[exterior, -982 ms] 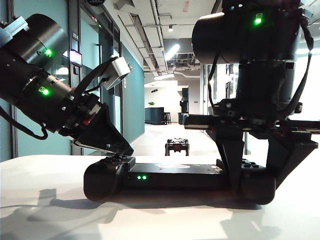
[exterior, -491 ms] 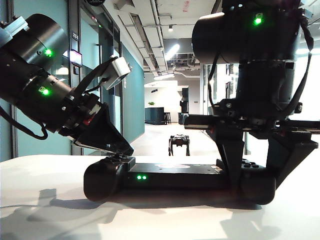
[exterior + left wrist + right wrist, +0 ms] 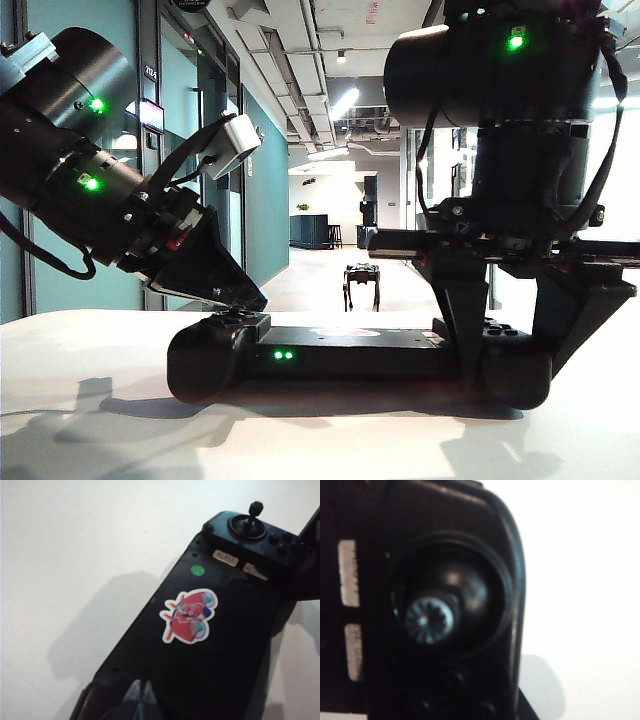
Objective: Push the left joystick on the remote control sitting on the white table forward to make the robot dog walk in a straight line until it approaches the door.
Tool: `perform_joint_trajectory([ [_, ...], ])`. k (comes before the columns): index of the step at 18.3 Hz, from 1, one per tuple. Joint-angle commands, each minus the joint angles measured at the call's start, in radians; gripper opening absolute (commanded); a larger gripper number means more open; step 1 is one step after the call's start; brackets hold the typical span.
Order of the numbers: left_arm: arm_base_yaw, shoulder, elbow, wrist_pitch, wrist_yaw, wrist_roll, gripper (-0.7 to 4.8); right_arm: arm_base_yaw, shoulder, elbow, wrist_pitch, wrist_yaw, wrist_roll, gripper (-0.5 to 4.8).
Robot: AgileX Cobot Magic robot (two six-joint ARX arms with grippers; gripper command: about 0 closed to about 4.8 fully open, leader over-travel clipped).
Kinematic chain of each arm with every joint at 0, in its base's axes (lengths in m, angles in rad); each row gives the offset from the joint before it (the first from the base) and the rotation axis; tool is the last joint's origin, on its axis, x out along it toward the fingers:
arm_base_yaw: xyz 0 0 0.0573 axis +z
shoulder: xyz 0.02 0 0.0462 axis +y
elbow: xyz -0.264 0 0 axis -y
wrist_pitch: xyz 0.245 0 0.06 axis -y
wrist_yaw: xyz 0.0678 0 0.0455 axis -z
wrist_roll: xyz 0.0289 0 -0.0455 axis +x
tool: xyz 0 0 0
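The remote (image 3: 350, 355) is seen edge-on in the exterior view, lying on the white table (image 3: 100, 420) with two green lights lit on its near side. Its top is shown only by the wrist views: in the left wrist view a red cartoon sticker (image 3: 189, 616), a green dot and white labels are seen on the flat middle, with the right thumbstick (image 3: 252, 515) standing at the far end.

The left gripper (image 3: 245, 298) is angled down onto the remote's left end, its fingers pressed together; their tips (image 3: 140, 692) are seen closed at that end in the left wrist view, and the left joystick is hidden beneath them. The right gripper (image 3: 510, 345) is clamped on the remote's right end, one finger on each side. A blurred close view of the right thumbstick (image 3: 429, 620) and its round socket is given by the right wrist camera.

The dog (image 3: 362, 282) is seen standing well down a corridor with teal walls, bright ceiling lights and a pale floor.
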Motion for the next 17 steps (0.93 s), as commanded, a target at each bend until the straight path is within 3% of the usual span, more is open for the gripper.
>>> perform_joint_trajectory([
  [1,0.001,-0.001,0.000,0.021,-0.013,0.003,-0.05,0.001,0.000,-0.003,-0.011,-0.024,-0.006,1.74],
  [15,0.001,-0.003,0.002,0.021,-0.007,-0.002,-0.05,0.001,0.000,-0.003,-0.010,-0.013,-0.006,1.74],
  [17,0.001,-0.060,0.019,-0.042,-0.002,-0.027,-0.05,0.001,-0.001,-0.002,-0.010,0.008,-0.010,1.74],
])
